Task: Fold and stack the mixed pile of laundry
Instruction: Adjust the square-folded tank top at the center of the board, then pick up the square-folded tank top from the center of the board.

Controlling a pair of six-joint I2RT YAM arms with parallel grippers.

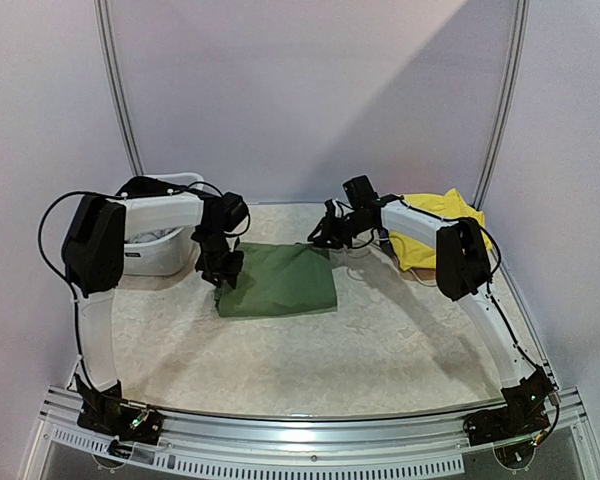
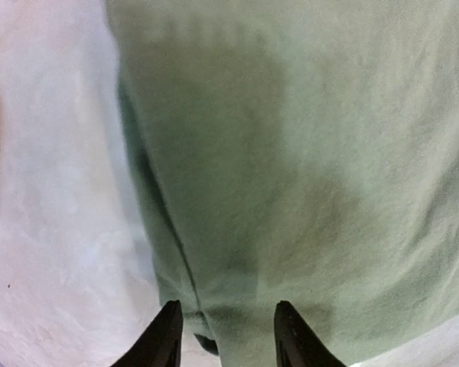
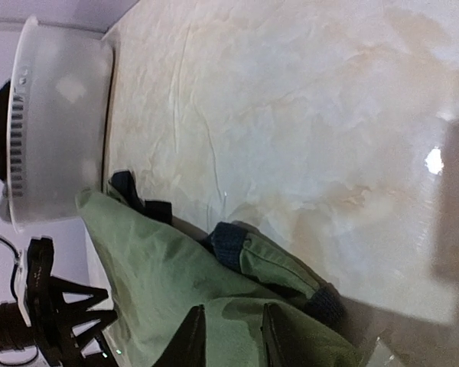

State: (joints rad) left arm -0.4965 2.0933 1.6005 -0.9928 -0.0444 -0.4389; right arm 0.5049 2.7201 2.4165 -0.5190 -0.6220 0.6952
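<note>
So, your green T-shirt (image 1: 280, 282): it lies folded flat in the middle of the table (image 1: 380, 350), between your two claws.
Your left claw (image 1: 223, 272): it sits at the shirt's left edge. Its own camera shows the fingers (image 2: 164, 340) standing apart, with the edge of the cloth between the tips.
Your right claw (image 1: 327, 232): it is at the shirt's far right corner. The gap is small and green cloth shows in it. You cannot tell if it is pinching.
Navy sleeve cuff (image 3: 228, 243): it rests on the table just ahead of your right claw.
Yellow garment (image 1: 435, 215): it is bunched up at the far right, partly under your right arm, apart from the shirt.
White tub (image 1: 165, 262): it stands at the far left, with grey and dark clothes inside.
</note>
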